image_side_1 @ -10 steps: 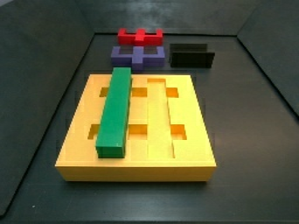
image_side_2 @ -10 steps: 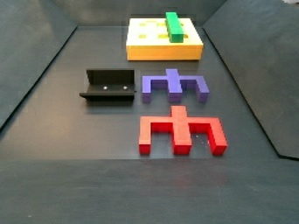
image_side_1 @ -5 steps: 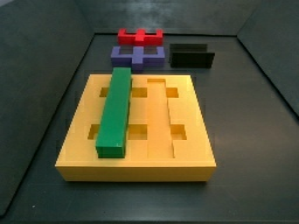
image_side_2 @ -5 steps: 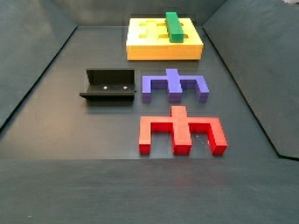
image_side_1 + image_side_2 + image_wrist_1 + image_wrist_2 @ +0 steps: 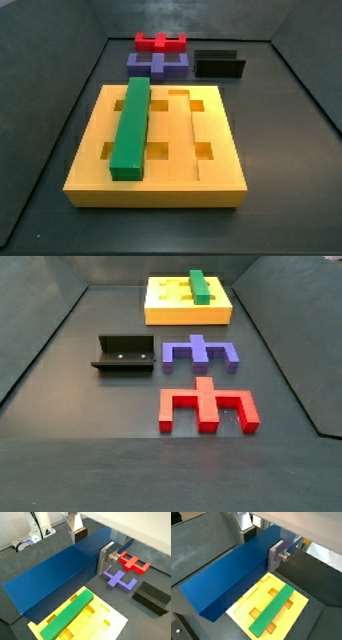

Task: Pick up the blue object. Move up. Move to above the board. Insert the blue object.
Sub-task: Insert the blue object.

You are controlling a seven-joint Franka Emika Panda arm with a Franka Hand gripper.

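In both wrist views my gripper is shut on the blue object, a long dark blue bar clamped between the silver fingers and held in the air. The board, a large yellow grooved block, lies below the bar's far end. A green bar sits in one of its grooves. Both side views show the board with the green bar. The gripper and blue object are out of view there.
A purple notched block and a red notched block lie on the dark floor beyond the board. The fixture stands beside them. Dark walls enclose the floor.
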